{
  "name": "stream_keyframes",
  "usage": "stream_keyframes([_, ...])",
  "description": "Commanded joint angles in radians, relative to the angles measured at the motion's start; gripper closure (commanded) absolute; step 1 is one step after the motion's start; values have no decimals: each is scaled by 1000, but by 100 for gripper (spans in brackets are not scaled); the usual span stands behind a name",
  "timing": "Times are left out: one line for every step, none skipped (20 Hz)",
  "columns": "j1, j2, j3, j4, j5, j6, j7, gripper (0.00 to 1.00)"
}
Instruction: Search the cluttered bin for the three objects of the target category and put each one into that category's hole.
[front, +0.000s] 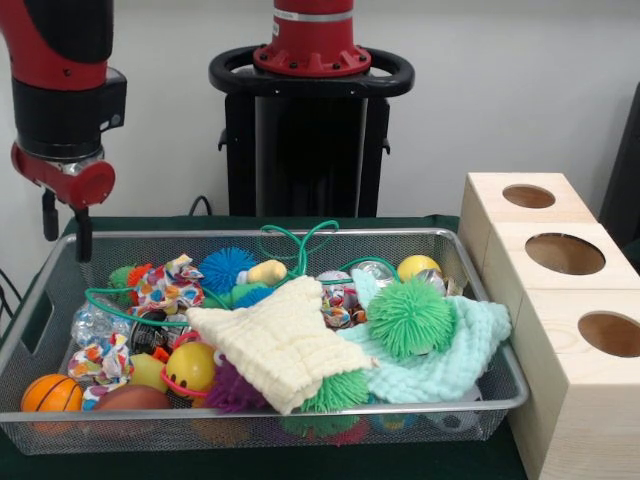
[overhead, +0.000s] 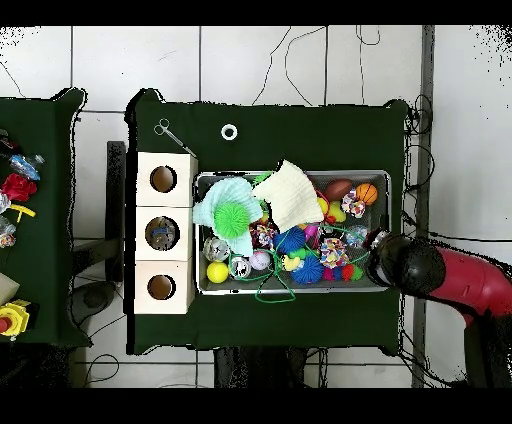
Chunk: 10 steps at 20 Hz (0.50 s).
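Note:
The wire-mesh bin is full of toys. On top lie a cream knitted cloth and a mint cloth with a green spiky ball on it. Around them are a blue spiky ball, a purple spiky ball, a yellow ball, a mini basketball, patterned fabric balls and a green cord. My gripper hangs open and empty above the bin's far left corner. In the overhead view the arm covers the bin's right end.
Three pale wooden boxes with round holes on top stand in a row against the bin's right side; they also show in the overhead view. The black pedestal stands behind the bin. A white ring and scissors lie on the green cloth.

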Motion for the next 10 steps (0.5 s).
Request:
stream_keyframes([-11,42,125,-6,-28,-59,-127,0])
stream_keyframes([-9,47,119,-13,-23,-66,-102,0])
stream_keyframes([-10,50,119,-16,-13,-65,-88,0])
stream_keyframes([-11,53,119,-19,-4,-63,-75,0])
stream_keyframes([-11,54,120,-23,2,-61,-69,0])
stream_keyframes([-8,55,116,-24,7,-65,-55,0])
stream_keyframes([-7,57,114,-28,15,-66,-41,0])
stream_keyframes([-8,60,115,-28,24,-74,-25,0])
stream_keyframes([-5,61,112,-33,27,-75,-17,0])
stream_keyframes([-2,64,106,-38,28,-81,-7,0])
